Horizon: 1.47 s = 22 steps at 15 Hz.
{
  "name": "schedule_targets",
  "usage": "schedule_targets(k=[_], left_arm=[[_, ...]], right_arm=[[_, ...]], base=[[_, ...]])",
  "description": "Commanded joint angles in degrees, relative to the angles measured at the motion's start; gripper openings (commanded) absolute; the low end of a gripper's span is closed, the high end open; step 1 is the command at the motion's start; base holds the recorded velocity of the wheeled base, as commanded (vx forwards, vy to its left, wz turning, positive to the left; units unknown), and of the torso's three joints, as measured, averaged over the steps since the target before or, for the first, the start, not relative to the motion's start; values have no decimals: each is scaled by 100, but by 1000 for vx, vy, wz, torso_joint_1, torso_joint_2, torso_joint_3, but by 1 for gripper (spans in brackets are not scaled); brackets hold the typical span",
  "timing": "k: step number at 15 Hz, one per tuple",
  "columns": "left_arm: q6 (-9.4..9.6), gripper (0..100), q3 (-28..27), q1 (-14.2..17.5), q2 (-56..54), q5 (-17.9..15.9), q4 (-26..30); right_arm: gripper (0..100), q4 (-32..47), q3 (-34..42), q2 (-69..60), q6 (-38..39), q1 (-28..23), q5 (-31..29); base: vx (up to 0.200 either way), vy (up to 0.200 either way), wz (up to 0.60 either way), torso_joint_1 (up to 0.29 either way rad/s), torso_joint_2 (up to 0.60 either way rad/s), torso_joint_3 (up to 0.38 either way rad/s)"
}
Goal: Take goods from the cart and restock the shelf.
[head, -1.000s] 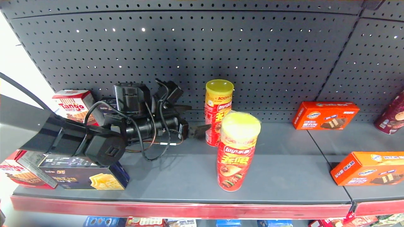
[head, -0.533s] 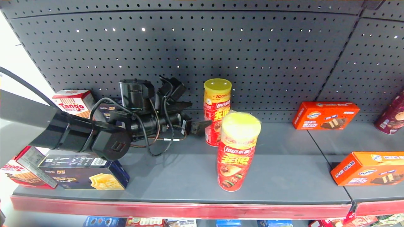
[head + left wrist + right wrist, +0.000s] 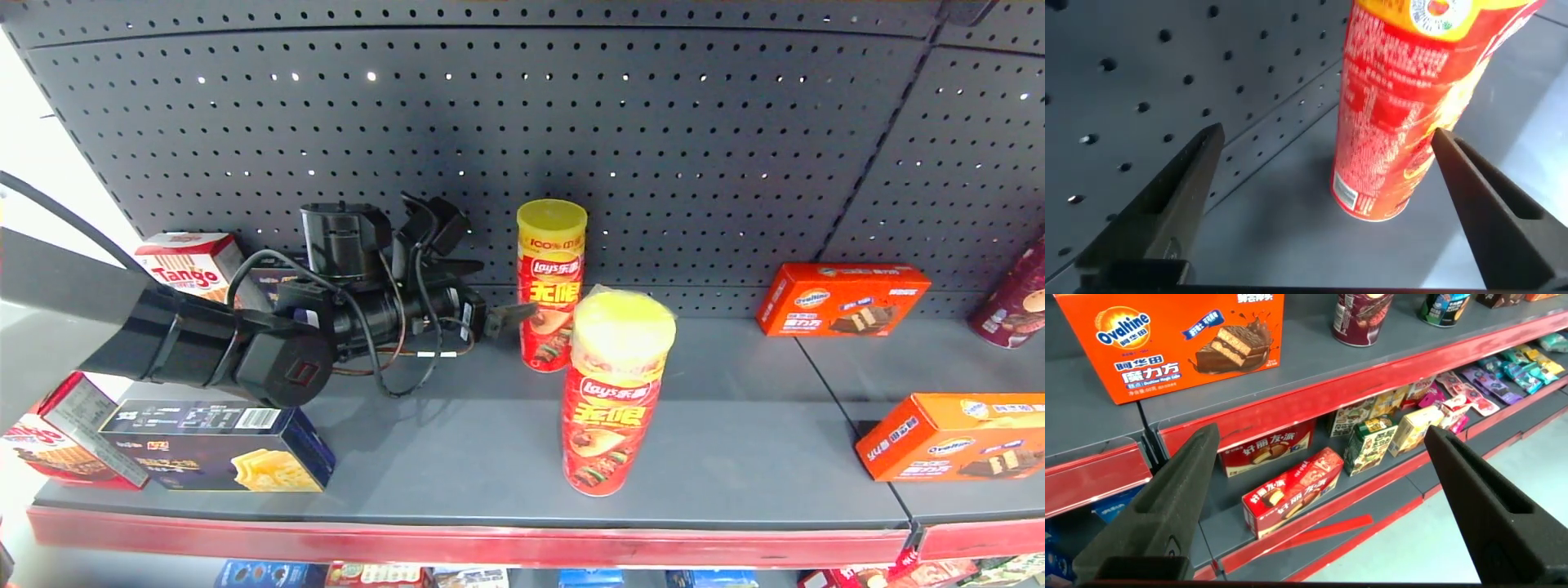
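**Q:** Which way is the task's thing lying from your left gripper (image 3: 1327, 135)?

**A:** Straight ahead. The rear chips can (image 3: 551, 286) is standing upright, long axis vertical, at the centre of the head frame and close to the pegboard back (image 3: 653, 147). The gripper's fingers are standing wide apart and pinching nothing. The can is sitting just beyond their tips, in line with the gap. Whether one tip is brushing the can, you cannot tell.

**Q:** Which arm is nearer?

**A:** Your left, judging by its level reach in from the frame's left along the shelf (image 3: 718, 457). Your right gripper (image 3: 1321, 431) is hanging spread and empty, facing the lower shelves (image 3: 1315, 531).

**Q:** What is the shelf holding?

**A:**
- The front chips can (image 3: 616, 392) is standing below and right of the rear one, apart from it.
- A wafer box (image 3: 184, 265) is sitting at the left.
- A dark blue cracker box (image 3: 220, 445) is lying at the lower left.
- Orange cake boxes (image 3: 841, 298) are lying at the right.
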Motion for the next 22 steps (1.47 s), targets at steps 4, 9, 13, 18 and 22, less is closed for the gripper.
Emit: schedule_targets(k=[4, 9, 13, 18, 22], left_arm=[[-9, 100, 17, 73, 5, 87, 8], [-9, 100, 237, 126, -30, 210, -18], [26, 100, 465, 284, -223, 623, -18], [26, 100, 325, 232, -144, 940, 8], [26, 100, 123, 38, 102, 1151, 8]], right_arm=[[100, 0, 0, 7, -1, 0, 3], [100, 0, 0, 7, -1, 0, -6], [100, 0, 0, 7, -1, 0, 3], [100, 0, 0, 7, -1, 0, -6], [100, 0, 0, 7, -1, 0, -6]], base=[[0, 0, 0, 0, 0, 0], [0, 0, 0, 0, 0, 0], [0, 0, 0, 0, 0, 0], [0, 0, 0, 0, 0, 0], [0, 0, 0, 0, 0, 0]])
